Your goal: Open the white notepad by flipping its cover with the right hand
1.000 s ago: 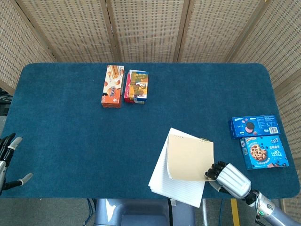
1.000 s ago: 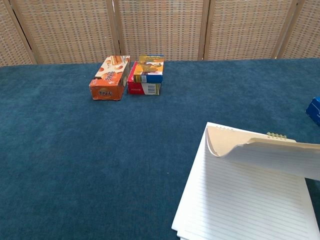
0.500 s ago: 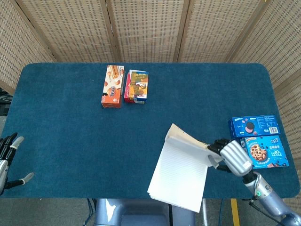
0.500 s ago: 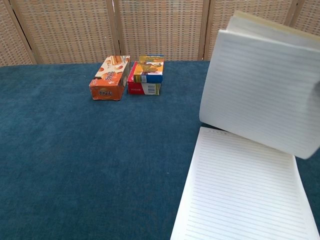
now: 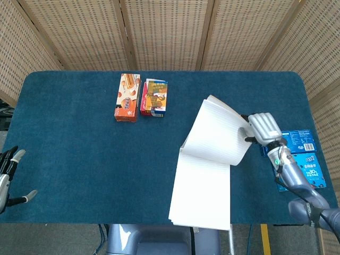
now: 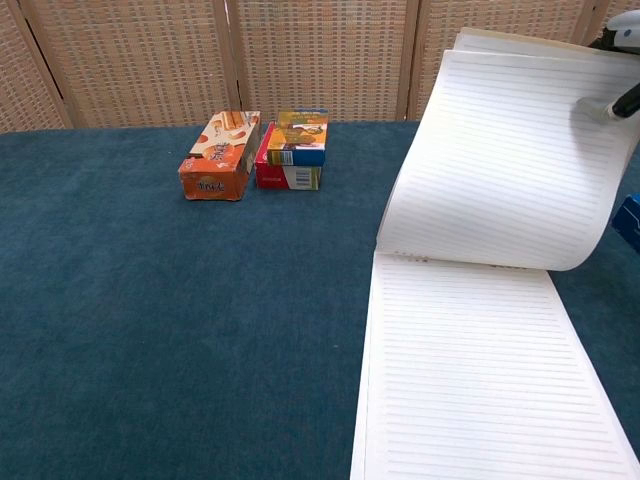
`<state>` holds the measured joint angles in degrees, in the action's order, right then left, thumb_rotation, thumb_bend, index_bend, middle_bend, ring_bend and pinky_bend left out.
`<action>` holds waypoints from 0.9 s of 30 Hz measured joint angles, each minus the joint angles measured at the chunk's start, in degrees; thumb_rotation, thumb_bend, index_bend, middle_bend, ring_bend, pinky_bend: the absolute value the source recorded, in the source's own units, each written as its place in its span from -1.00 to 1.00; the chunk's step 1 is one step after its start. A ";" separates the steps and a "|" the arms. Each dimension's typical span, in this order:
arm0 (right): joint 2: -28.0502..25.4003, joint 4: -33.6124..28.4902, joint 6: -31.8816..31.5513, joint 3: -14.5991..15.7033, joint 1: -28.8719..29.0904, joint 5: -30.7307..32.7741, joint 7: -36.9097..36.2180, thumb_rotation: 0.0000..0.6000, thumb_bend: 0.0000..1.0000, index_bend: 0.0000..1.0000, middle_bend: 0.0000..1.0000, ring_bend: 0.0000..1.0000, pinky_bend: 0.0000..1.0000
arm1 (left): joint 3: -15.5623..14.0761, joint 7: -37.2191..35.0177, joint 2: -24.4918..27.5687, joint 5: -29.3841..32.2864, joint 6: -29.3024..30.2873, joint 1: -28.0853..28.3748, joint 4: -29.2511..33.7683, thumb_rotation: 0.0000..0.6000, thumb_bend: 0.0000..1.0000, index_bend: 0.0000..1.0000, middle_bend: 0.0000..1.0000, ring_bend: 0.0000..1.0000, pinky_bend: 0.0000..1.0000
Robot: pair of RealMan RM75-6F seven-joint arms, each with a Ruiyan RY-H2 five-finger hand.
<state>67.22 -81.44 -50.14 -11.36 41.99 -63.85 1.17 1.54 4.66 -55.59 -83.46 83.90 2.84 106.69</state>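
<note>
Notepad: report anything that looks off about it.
The right hand grips more than the cover: a sheaf of lined pages is lifted with it, bowed above the notepad, which lies askew to the table edge.

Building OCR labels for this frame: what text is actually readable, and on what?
"OREO": upper blue box, partly behind the right hand.
"30": lower blue cookie box; the rest of its print is too small.
Orange box: print too blurred to read.
Stacked boxes beside it: labels too small to read.
Notepad: ruled lines only, no writing.
</note>
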 measured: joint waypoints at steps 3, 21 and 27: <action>1.05 4.81 5.09 -1.38 3.12 7.03 3.55 1.00 0.34 0.29 0.28 0.03 0.12 | 0.67 1.37 -0.37 2.29 -1.44 0.79 0.19 1.00 -1.00 -1.00 -1.00 -1.00 -1.00; 10.38 25.77 15.89 -3.60 7.46 15.99 1.80 1.00 -1.00 -1.00 -1.00 -1.00 -1.00 | 1.87 6.43 -2.13 8.16 -5.70 3.71 0.67 1.00 -1.00 -1.00 -1.00 -1.00 -1.00; 9.64 22.54 4.09 -4.43 3.54 9.06 -2.77 1.00 -1.00 -1.00 -1.00 -1.00 -1.00 | 1.55 4.65 -1.54 6.61 -4.82 3.29 0.69 1.00 -1.00 -1.00 -1.00 -1.00 -1.00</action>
<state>76.86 -58.91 -46.04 -15.79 45.52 -54.79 -1.59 3.09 9.32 -57.13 -76.85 79.08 6.14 107.37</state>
